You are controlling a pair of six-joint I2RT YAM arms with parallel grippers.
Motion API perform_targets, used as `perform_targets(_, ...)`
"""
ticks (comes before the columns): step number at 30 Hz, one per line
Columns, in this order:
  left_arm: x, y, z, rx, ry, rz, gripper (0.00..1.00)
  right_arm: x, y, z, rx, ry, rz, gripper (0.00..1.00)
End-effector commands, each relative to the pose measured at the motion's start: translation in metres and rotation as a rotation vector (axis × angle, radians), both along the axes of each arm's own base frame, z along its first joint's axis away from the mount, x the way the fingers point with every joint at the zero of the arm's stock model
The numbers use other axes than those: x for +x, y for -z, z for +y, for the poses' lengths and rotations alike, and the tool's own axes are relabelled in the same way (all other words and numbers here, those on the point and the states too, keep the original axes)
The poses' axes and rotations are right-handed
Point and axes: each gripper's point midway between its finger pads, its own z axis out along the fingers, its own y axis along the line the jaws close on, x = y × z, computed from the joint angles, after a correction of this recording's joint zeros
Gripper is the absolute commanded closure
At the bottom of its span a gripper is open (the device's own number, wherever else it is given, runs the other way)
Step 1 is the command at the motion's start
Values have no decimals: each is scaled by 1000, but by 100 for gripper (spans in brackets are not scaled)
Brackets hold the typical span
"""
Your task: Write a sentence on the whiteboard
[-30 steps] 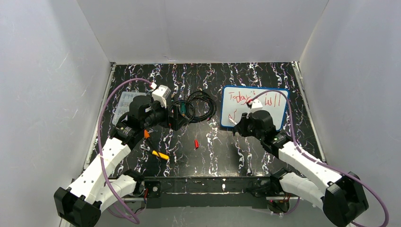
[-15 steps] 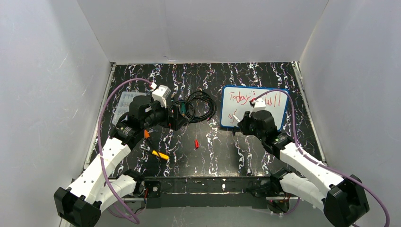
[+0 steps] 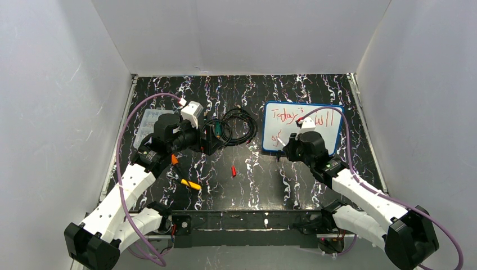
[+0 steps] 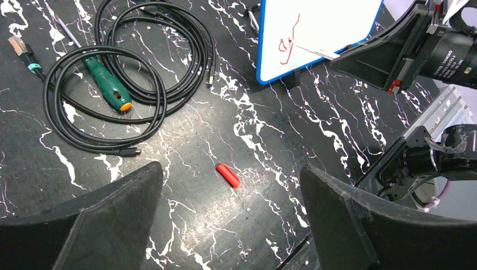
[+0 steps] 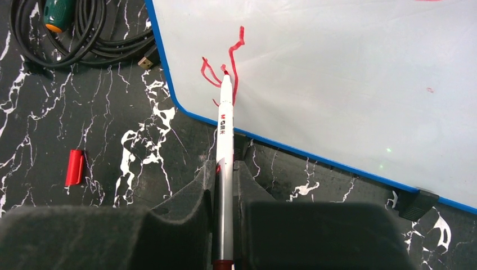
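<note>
1. Top external: On the black, white-veined bench (image 3: pixel 259 188), the rectangular white whiteboard with a thin blue frame (image 3: pixel 333 132) sits at the right rear. Its red handwritten sentence (image 3: pixel 284 115) opens "Today's", and a second line is barely begun. The right end effector (image 3: pixel 285 147) hangs over the board's near left corner. The left end effector (image 3: pixel 212 139) waits well apart, beside the coiled black cable (image 3: pixel 239 126).
2. Left wrist: The left end effector's jaws stand wide apart, holding nothing. Below lie a small red marker cap (image 4: pixel 228 175) and, inside the coil, a green-handled screwdriver (image 4: pixel 107 84).
3. Right wrist: The right end effector clamps a slim white marker (image 5: pixel 225 140), whose red tip appears to touch the lower line's first strokes. Writing looks under way and far from done. The next move likely calls for steady tip contact while travelling rightward, clear of the blue edge.
</note>
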Motion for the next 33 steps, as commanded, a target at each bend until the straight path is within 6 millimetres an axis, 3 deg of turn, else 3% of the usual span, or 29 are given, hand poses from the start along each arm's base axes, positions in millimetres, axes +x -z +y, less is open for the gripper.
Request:
perform_targets(1,-1,-1,0,-7,4,-8,10,8,-9,-14,-45,75,-23,99)
perform_targets(6,0,0,1,-3,-2,-6,10,6,-11,-21,-64,97,-26,99)
perform_targets(12,2,1,4,5,-19,-10,10,0,-26,-12,-25,31,-59,99)
perform_targets(19,4,0,10,23,-44,-30,10,-7,-41,-47,-88,144,-111,99)
perform_targets(24,4,1,8,20,-38,-20,10,-2,-45,-55,-82,183,-128,99)
perform_targets(33,3,0,8,18,-36,-23,10,9,-56,-51,-59,175,-177,99)
